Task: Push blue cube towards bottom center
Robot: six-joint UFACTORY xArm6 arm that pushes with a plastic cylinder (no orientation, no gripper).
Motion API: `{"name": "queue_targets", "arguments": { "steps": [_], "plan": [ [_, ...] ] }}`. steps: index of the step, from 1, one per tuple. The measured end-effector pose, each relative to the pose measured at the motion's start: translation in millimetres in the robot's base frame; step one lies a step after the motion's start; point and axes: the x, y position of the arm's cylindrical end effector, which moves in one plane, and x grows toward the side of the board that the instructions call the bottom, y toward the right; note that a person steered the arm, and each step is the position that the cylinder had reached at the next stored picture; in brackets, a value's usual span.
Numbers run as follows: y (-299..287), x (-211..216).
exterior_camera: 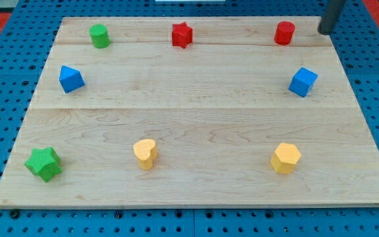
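Observation:
The blue cube [303, 81] sits near the right edge of the wooden board [196, 105], in its upper half. My tip [325, 31] is at the board's top right corner, above and slightly right of the blue cube, and apart from it. The red cylinder [283, 33] stands just to the left of my tip.
A blue wedge-like block [71, 78] sits at the left. A green cylinder [99, 35] and a red star [182, 35] line the top edge. A green star [44, 163], a yellow heart [145, 153] and a yellow hexagon [285, 158] line the bottom.

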Motion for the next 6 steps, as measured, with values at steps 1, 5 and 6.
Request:
{"name": "queue_targets", "arguments": {
  "steps": [1,5,6],
  "plan": [
    [-42,22],
    [-36,32],
    [-20,32]
  ]
}}
